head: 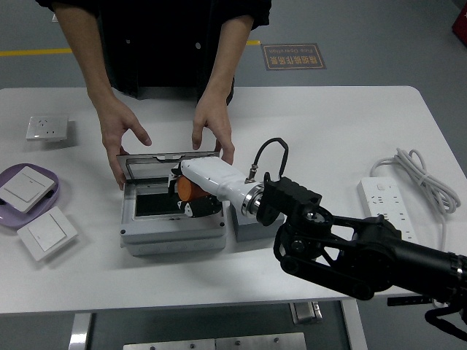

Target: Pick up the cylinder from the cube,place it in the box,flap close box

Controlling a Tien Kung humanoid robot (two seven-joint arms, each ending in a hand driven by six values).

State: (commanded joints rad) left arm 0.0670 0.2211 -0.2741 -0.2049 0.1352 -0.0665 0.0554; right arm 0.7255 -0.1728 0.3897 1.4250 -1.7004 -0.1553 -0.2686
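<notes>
- Surface: white table [328, 124], smooth matt top with rounded far corners, near edge at the bottom of the head view; grey floor beyond, crossed by a yellow line [29, 52] and bearing a dark floor sign [293, 56], print too small to read.
- Box [171, 215]: light grey plastic, rectangular, screw points at its corners, dark interior; hinged clear lid [169, 159] standing open at the far side.
- Cylinder [188, 189]: orange, smooth, inside the box opening, enclosed by the right hand [195, 193]; black fingers curled round it, white glossy hand shell above.
- Cube [245, 224]: grey block just right of the box, largely covered by the robot's wrist.
- Right arm [350, 248]: black, jointed, with a looped black cable, entering from the lower right.
- Person at the far side, dark clothing: one hand [120, 135] at the lid's left corner, other hand [213, 130] at its right corner; contact appears likely.
- Purple dish [51, 186], far left, holding a white wall switch [25, 186]; a second white switch [47, 232] lies on the table beside it.
- White socket plate [47, 127], far left.
- White power strip [387, 208] with coiled white cord [423, 179], right.
</notes>
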